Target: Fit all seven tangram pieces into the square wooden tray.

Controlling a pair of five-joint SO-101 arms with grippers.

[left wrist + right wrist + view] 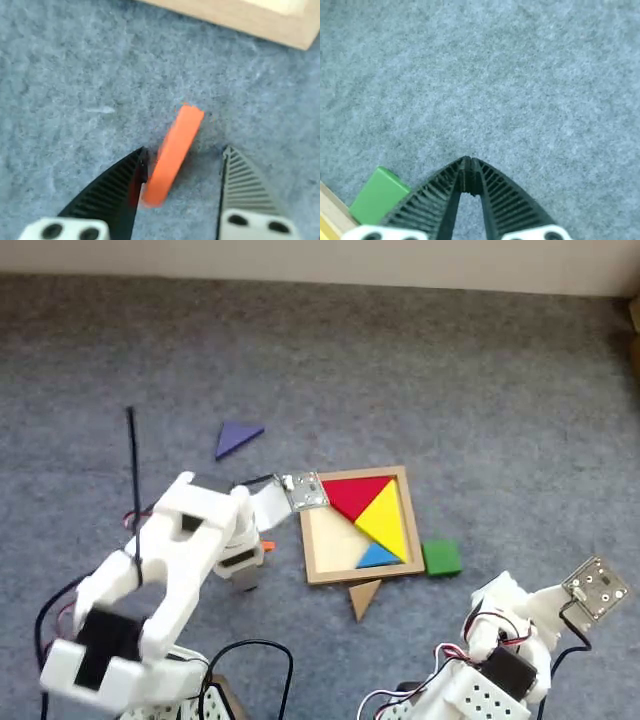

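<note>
Step in hand, as I read it: pickup of the flat orange tangram piece (172, 155), 4th of 7 to go in. It stands on edge on the grey felt-covered worktop (450, 390), tilted, just beside the square wooden tray (308, 545) on the left arm's side. The left end effector (184, 150) is wide & straddles it. The dark finger touches one face and the pale finger is apart from the other, so no grip yet.

Already in the tray: large red triangle (355, 495), large yellow triangle (388, 523), small blue triangle (377, 557), packed toward the right arm's side. The rest of the floor is bare wood.

Out on the worktop:
- green square block (441, 558), just beside the tray's corner nearest the right arm
- tan wooden triangle (364, 596), just beside the tray's near rim
- purple triangle (238, 438), well apart on the far side

The right end effector (468, 167) is closed on nothing, near the green block.

Next move, my guess: close the left fingers squarely on the orange piece's faces w/o knocking it flat, lift, carry over the rim & lay it flat in the bare part. Its outline can't be read edge-on, so rotation may need a fix before release.
</note>
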